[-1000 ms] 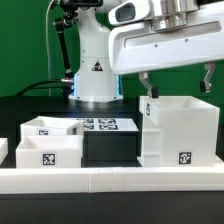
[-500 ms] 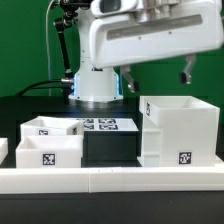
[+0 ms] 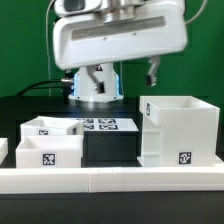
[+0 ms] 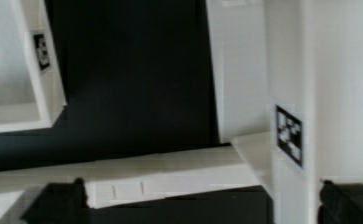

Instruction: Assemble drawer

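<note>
The drawer's large white housing [image 3: 180, 130] stands at the exterior view's right, open on top, with a tag on its near face. Two small shallow trays sit at the left, one behind [image 3: 48, 127] and one in front [image 3: 45, 153]. My gripper [image 3: 124, 78] hangs high above the gap between the trays and the housing, open and empty, touching nothing. In the wrist view its dark fingertips [image 4: 62, 202] stand wide apart over the black table, with a tagged tray wall [image 4: 27, 60] on one side and the tagged housing wall [image 4: 288, 120] on the other.
The long low white rail [image 3: 110, 180] runs along the table's front edge and shows in the wrist view [image 4: 169, 178]. The marker board [image 3: 100, 125] lies flat behind the gap. The robot's base [image 3: 97, 85] stands at the back.
My gripper has moved from above the housing toward the exterior view's left. It stays open and empty. The drawer parts have not moved.
</note>
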